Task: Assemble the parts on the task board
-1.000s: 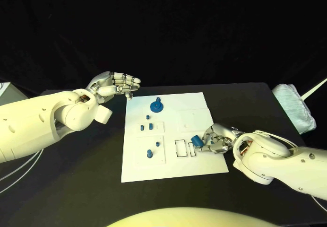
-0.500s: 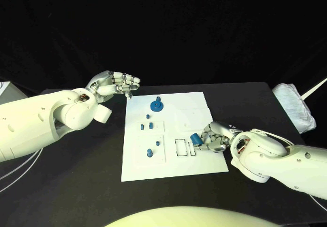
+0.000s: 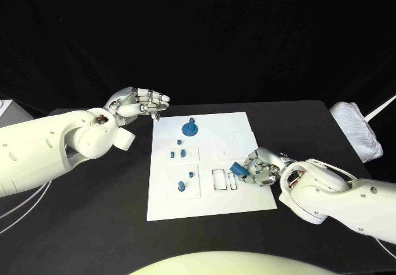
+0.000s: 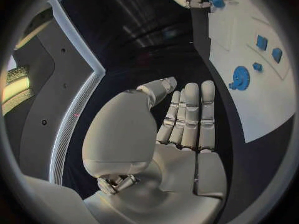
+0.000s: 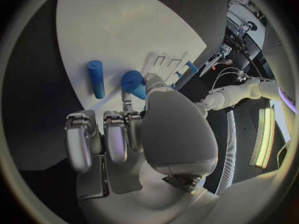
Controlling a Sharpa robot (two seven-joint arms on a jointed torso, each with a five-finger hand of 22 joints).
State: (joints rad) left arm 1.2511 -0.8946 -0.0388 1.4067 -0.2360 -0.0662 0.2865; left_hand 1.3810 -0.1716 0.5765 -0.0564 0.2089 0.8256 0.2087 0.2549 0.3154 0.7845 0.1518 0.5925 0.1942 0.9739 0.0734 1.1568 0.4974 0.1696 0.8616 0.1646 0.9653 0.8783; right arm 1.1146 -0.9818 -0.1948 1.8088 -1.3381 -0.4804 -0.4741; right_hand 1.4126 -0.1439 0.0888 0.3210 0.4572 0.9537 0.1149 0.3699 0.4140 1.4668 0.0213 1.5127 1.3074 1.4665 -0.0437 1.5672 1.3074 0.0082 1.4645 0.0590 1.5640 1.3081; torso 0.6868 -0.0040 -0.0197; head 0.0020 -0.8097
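The white task board (image 3: 210, 197) lies mid-table. My right hand (image 3: 262, 169) hovers at its right edge, pinching a small blue part (image 3: 237, 168) between thumb and a finger; the right wrist view shows that part (image 5: 132, 83) at the thumb tip and a blue cylinder (image 5: 96, 78) lying on the board just beside it. Empty rectangular slots (image 3: 218, 179) sit right next to the held part. A blue gear (image 3: 190, 128) stands near the far edge, with several small blue parts (image 3: 181, 185) down the left side. My left hand (image 3: 140, 103) hovers off the board's far left corner, fingers loosely curled, holding nothing.
A white bundled cloth (image 3: 359, 129) lies at the table's right edge. A pale box corner (image 3: 5, 109) shows at the far left. Black table surface (image 3: 99, 217) surrounds the board on every side.
My right hand has edged slightly toward the far side with the blue part still pinched. The left hand has stayed in place.
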